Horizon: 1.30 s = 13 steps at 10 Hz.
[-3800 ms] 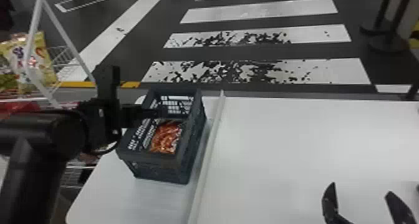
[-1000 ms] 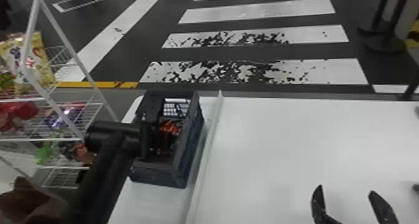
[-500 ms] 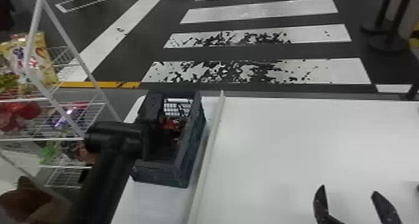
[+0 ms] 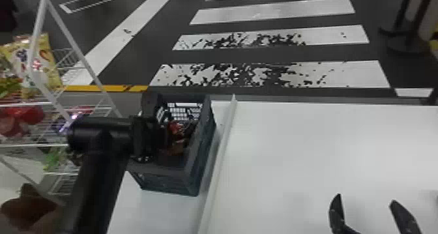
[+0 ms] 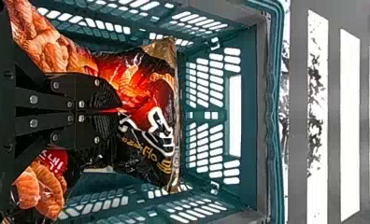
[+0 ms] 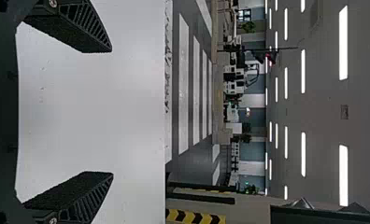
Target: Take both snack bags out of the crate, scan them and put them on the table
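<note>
Inside the blue-green slatted plastic crate [image 4: 166, 180], a glossy red-and-black snack bag [image 5: 145, 88] is pinched by the black left gripper [image 5: 119, 111]; right of the crate, the black right gripper [image 6: 112, 112] is spread open (and empty). Slipping could be caused by a shallow pinch.

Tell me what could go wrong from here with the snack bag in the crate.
The left gripper is closed on the middle of the snack bag, so the slick wrapper may slip during a lift. The bag's wide end spreads toward the slotted sides of the crate and could snag there, perhaps tipping it.
</note>
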Motion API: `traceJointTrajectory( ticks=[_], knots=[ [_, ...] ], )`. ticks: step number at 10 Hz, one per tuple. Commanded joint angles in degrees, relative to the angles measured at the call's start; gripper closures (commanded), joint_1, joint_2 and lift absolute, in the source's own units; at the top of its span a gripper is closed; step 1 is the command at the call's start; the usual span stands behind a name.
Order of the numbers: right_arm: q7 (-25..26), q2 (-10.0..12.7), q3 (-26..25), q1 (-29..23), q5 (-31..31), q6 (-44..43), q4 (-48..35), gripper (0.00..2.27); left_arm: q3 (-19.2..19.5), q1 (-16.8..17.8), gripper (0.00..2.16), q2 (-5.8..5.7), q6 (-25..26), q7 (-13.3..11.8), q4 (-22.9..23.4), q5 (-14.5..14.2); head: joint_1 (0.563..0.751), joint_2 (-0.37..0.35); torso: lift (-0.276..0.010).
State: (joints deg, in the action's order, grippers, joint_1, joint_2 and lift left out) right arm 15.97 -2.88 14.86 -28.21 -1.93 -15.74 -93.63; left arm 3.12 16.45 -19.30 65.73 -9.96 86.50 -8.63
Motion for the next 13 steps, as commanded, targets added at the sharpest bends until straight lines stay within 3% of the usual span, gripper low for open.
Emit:
traceJointTrajectory(
  ticks=[1, 5, 6, 13],
  knots=[
    [-0.1, 0.1, 0.1, 0.1, 0.0, 0.1, 0.0, 0.04, 1.7, -1.1, 2.14, -0.48, 3.0, -0.1, 3.8, -0.9, 0.695, 0.269, -0.092],
    [-0.1, 0.1, 0.3, 0.4, 0.2, 1.3, 0.0, 0.04, 6.0, -3.0, 2.14, -0.74, 8.6, -0.5, 11.3, -2.4, 0.695, 0.29, -0.092],
    [0.0, 0.1, 0.3, 0.4, 0.2, 1.3, 0.0, 0.04, 6.6, -3.0, 2.14, -1.18, 9.1, -0.8, 12.2, -2.8, 0.695, 0.293, -0.092],
    [-0.1, 0.1, 0.6, 0.4, 0.2, 2.3, 0.0, 0.04, 12.6, -6.8, 2.14, -1.09, 9.6, -0.6, 21.4, -7.5, 0.695, 0.308, -0.092]
  ],
)
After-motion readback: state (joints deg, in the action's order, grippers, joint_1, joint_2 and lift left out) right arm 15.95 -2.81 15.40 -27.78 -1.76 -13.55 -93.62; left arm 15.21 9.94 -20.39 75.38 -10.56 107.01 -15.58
